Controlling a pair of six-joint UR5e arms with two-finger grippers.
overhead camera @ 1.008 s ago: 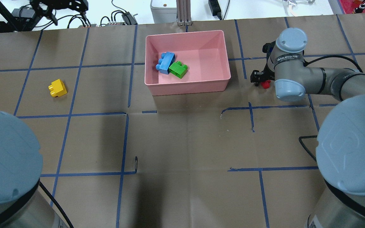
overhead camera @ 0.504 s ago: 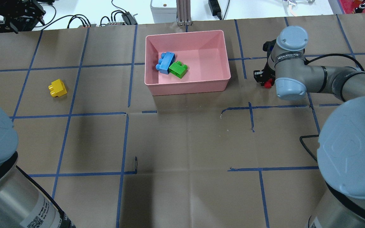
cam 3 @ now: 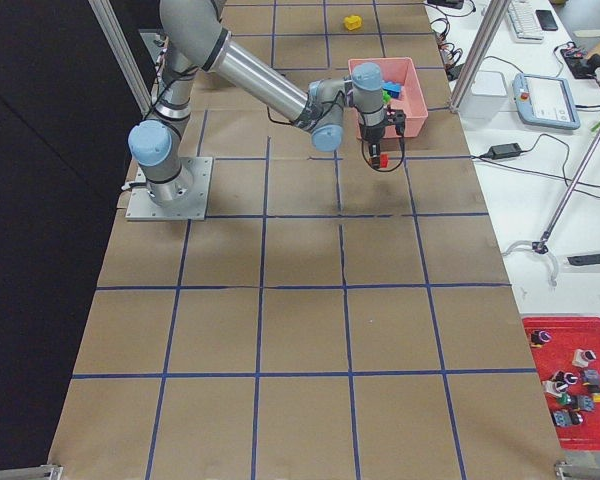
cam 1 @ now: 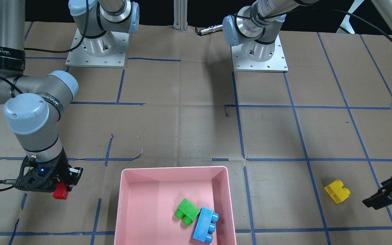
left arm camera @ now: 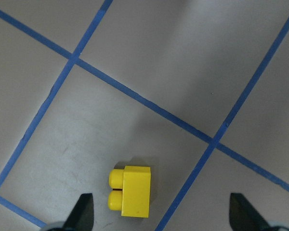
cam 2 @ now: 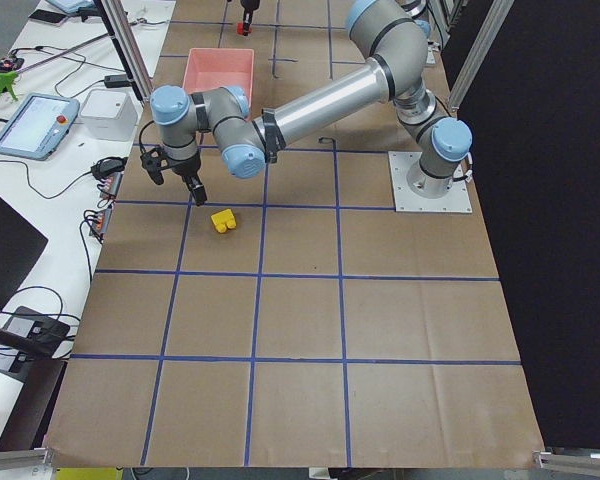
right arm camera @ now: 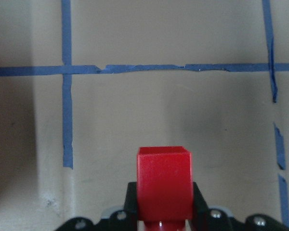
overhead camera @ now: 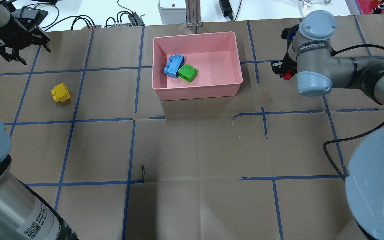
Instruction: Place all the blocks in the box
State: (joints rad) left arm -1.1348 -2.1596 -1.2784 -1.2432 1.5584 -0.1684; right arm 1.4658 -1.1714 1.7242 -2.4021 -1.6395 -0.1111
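Note:
The pink box point(overhead camera: 197, 94) stands at the far middle of the table and holds the light-blue brick point(overhead camera: 174, 66) and the green brick point(overhead camera: 187, 73). My right gripper point(overhead camera: 284, 71) is shut on the small red brick point(overhead camera: 288, 75) and holds it above the table, to the right of the box; the wrist view shows the red brick point(right arm camera: 164, 180) between the fingers. The yellow brick point(overhead camera: 60, 92) lies on the table at the left. My left gripper point(overhead camera: 21, 50) is open and hangs above and beyond it; in the left wrist view the yellow brick point(left arm camera: 131, 191) sits between the spread fingertips point(left arm camera: 84, 211).
Blue tape lines cross the brown paper table cover. Cables, a grey unit point(overhead camera: 172, 10) and a metal post point(overhead camera: 193, 13) stand behind the table's far edge. The two arm bases point(cam 1: 95, 44) are bolted at the robot's side.
My right gripper has risen and shifted slightly away with the red brick in it. My left gripper has swung left and come down closer to the yellow brick.

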